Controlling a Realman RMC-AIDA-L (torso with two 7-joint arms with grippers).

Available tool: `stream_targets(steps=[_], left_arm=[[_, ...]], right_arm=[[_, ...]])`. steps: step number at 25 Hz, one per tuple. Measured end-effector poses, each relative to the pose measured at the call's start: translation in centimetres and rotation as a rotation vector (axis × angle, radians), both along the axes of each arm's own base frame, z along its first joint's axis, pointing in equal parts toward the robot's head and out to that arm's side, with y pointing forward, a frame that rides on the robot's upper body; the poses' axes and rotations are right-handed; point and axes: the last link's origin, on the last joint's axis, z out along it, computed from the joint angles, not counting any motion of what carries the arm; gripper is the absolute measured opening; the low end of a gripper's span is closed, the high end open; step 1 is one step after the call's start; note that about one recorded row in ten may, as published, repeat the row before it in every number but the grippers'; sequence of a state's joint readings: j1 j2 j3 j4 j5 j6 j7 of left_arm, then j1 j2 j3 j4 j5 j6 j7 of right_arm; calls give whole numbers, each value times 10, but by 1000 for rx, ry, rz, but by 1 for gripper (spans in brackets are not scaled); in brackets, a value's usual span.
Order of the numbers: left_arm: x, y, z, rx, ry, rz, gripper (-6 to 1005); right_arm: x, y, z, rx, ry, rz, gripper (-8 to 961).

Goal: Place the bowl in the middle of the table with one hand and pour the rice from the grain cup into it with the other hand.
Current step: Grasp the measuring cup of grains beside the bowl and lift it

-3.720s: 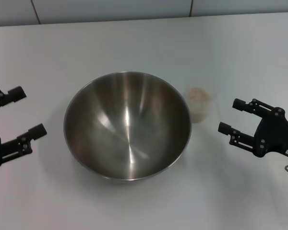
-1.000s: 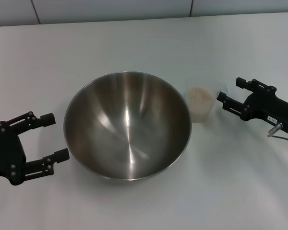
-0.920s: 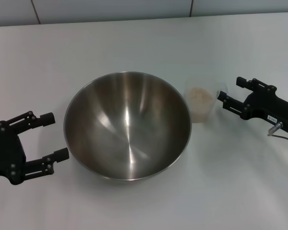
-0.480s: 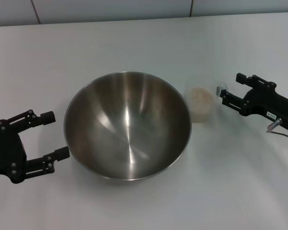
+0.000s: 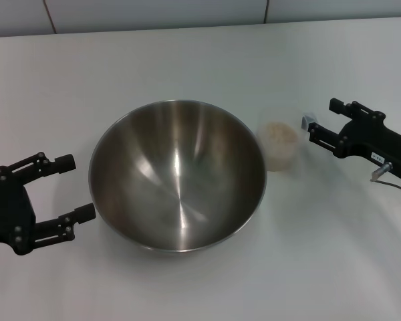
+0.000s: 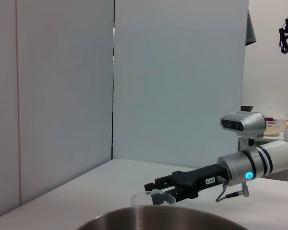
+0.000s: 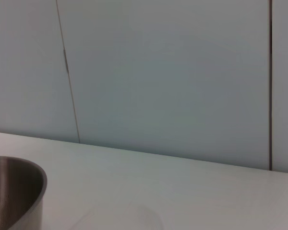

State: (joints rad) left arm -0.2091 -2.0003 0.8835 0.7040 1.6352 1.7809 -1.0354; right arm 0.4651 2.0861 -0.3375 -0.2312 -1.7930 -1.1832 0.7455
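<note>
Head view: open right claw (image 5: 320, 123) beside grain cup (image 5: 279, 145); open left claw (image 5: 75, 187) near bowl (image 5: 177, 174) rim.

Head cam looks down over whole table (image 5: 187, 47). L wrist cam sits low at table level, faces right across bowl (image 6: 153, 218) rim. R wrist cam low too, shares bowl (image 7: 12, 191) edge.

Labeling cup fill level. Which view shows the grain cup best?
Head view: the grain cup is seen from above, whole, rice visible inside, standing beside the bowl with the right pincer close by. Left wrist view catches only its rim behind the bowl's edge. Right wrist view shows only a faint outline of the clear cup.
</note>
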Motion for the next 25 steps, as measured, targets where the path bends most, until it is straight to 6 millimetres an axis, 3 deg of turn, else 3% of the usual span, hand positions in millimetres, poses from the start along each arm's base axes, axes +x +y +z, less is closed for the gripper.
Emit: stream_targets(steps=[25], left_arm=[[-1,-1,1,6,6,-4,807]], right_arm=[[-1,3,-4,-7,-6,-16,714]])
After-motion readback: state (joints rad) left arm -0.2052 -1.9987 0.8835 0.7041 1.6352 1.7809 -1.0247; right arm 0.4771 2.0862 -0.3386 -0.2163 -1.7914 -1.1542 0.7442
